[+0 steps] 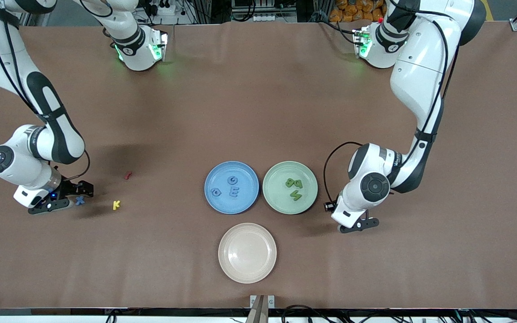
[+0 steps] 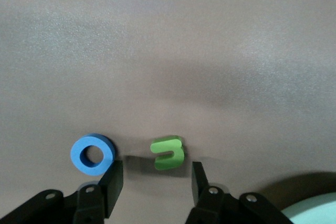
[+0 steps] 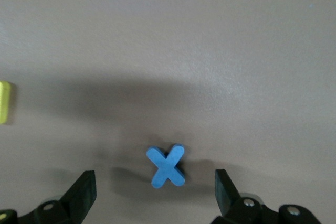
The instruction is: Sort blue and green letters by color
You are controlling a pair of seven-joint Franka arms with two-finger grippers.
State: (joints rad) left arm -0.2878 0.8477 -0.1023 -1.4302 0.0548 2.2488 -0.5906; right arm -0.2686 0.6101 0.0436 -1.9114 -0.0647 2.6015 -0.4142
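Left gripper (image 2: pixel 157 182) sits low over table (image 1: pixel 258 89) toward left arm's end, beside green plate (image 1: pixel 272 197); arm bent at elbow, wrist pointing down. Jaws part-open, straddling green letter (image 2: pixel 168 153), not touching it in wrist view. Blue O (image 2: pixel 92 154) lies just outside one finger (image 2: pixel 112 181). Both letters hidden under wrist in front view.

Right gripper (image 3: pixel 155 192) low at right arm's end, arm folded, jaws wide open w/ blue X (image 3: pixel 167 165) between them, apart from both fingers. X (image 1: pixel 80 200) barely shows beside gripper in front view. Yellow K (image 1: pixel 116 205) near, cut off at edge of right wrist view. Red letter (image 1: pixel 127 175) farther from camera; shape hard to read.

Blue plate (image 1: pixel 213 197) holds 3 blue letters (image 1: pixel 234 192), green plate 3 green ones (image 1: pixel 294 184). Beige plate (image 1: pixel 247 269) nearest camera.
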